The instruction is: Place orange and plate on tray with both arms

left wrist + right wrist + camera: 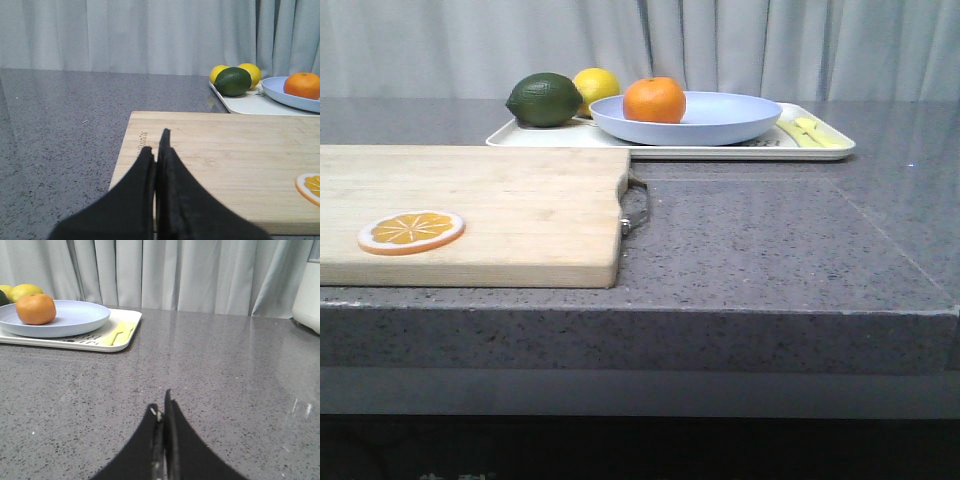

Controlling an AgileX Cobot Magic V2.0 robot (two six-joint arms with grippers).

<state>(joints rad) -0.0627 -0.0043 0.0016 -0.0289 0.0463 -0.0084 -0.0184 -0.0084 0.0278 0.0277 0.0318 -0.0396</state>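
Look toward the far edge of the worktop [800, 250]: the tray [820, 150] lies there with its long side running along that edge, and the plate [720, 125] already sits on it, its rim just short of the tray's near edge. The orange [654, 99] rests in the plate, left of the plate's middle. A dark green fruit [544, 99] and a lemon [598, 84] share the tray's left end, and something pale yellow [810, 130] lies at its right end.

Your left gripper [157, 145] has its jaws pressed together on nothing, and they hang over the near left part of the cutting board [500, 200]; from there the tray lies ahead and off to the right. Your right gripper [162, 407] has its jaws closed and empty too, over bare worktop, with the tray ahead and to its left. The wrist views suggest the right arm is somewhat nearer the tray, though I can't be sure.

An orange slice [411, 231] lies on the board near the worktop's front left; it is not your target.

By my reading both items are placed, so any coming move would only be clearing away from the tray.
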